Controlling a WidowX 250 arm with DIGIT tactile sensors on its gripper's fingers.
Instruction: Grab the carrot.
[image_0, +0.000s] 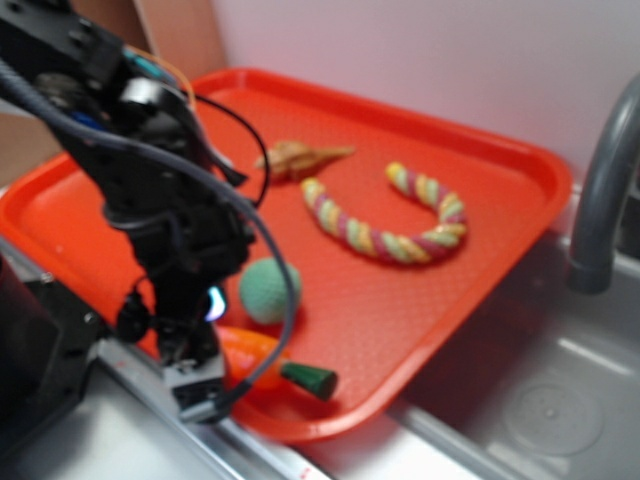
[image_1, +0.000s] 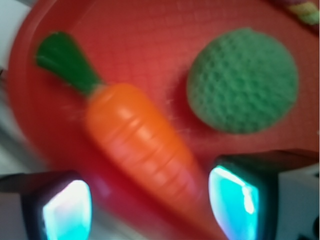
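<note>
The carrot (image_0: 262, 360) lies at the near edge of the red tray (image_0: 430, 290), close to the near rim, with its dark green stub pointing right and its orange body running left, under the arm. The pincer (image_0: 195, 375) hangs right over that left, tapered part. In the wrist view the carrot (image_1: 142, 150) runs on a slant, stub at the upper left, narrow end passing down between the two fingers (image_1: 235, 200). So its long axis crosses the gap at an angle, not squarely, and the narrow end sits closer to the right finger than to the left one.

The pincer is open, one finger on each side of the carrot, neither seeming to press on it, though the blur makes contact hard to rule out. The arm leans down steeply from the upper left, wrist pointing almost straight at the tray.

The green ball (image_0: 270, 290) sits just beyond the carrot, near but apart from it. The striped rope ring (image_0: 385, 220) lies well away, farther back.

To my eye a plain closing should catch the tapered end.
</note>
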